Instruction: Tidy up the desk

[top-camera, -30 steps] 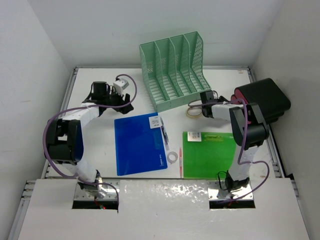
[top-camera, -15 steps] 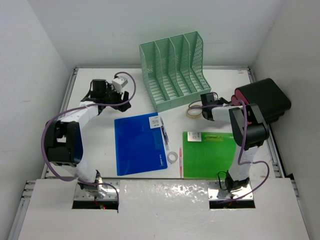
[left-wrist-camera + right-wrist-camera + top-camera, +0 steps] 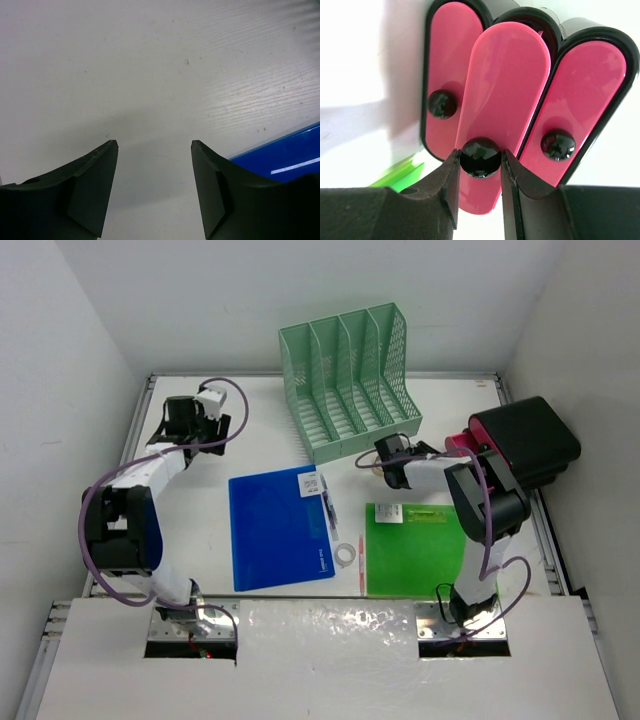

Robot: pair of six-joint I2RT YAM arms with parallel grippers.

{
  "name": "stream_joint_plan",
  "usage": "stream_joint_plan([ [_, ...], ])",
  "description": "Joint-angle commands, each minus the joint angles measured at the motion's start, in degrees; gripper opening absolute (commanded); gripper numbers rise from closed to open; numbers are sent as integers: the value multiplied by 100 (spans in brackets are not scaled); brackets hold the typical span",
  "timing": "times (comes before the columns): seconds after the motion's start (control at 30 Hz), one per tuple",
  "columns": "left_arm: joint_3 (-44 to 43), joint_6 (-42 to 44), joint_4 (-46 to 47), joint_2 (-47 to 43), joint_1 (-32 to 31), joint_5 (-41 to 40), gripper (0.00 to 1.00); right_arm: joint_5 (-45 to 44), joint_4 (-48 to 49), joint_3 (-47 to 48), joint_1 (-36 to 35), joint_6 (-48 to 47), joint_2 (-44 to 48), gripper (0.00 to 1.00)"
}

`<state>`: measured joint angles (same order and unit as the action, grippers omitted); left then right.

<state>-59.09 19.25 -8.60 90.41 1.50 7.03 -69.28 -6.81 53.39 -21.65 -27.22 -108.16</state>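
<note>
1. The desk (image 3: 455, 400) is the white tabletop that fills the floor of the booth between the white walls. Its long axis runs left to right, and the arm bases sit at its near long edge.
2. At the far middle of it stands a mint-green file rack (image 3: 345, 380), upright and a little turned, with its high back to the far side.
3. A blue folder (image 3: 280, 530) lies flat in the middle, left of centre. A pen (image 3: 328, 508) lies along its right edge.
4. A green folder (image 3: 415, 550) lies flat to the right of it, well apart from the blue one. In the gap between them are a small tape ring (image 3: 345, 553) and a red pen (image 3: 361, 562).
5. At the right edge sits a black drawer box (image 3: 530, 440) with three pink drawer fronts. The middle drawer (image 3: 505, 90) stands out in front of the two others.
6. The right gripper (image 3: 480, 155) is at this box. Its jaws are narrow and closed on the middle knob (image 3: 480, 158) – one finger on each side, touching it. The right arm reaches over the far edge of the green folder.
7. The left gripper (image 3: 154, 145) hangs over bare desk at the far left, its jaws wide with nothing between them. Only a corner of the blue folder is near it.
</note>
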Motion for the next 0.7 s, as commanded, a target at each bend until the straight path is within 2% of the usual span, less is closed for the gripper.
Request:
stream_joint_plan([
  [0.0, -50, 9, 183, -208, -18, -17, 58, -367, -356, 242, -199, 454, 217, 0],
  [0.23, -15, 35, 183, -270, -18, 141, 58, -245, -936, 435, -594, 1122, 172, 0],
  [0.33, -15, 70, 192, -243, -18, 167, 58, -131, -1243, 593, -735, 1254, 207, 7],
  [0.37, -24, 71, 201, -243, -27, 167, 58, -69, -1305, 638, -753, 1298, 234, 20],
  [0.57, -24, 123, 192, -191, -18, 211, 58, 484, -1332, 752, -832, 1439, 515, 56],
  [0.67, -67, 132, 183, -129, -18, 194, 58, 678, -1332, 822, -955, 1448, 629, 63],
])
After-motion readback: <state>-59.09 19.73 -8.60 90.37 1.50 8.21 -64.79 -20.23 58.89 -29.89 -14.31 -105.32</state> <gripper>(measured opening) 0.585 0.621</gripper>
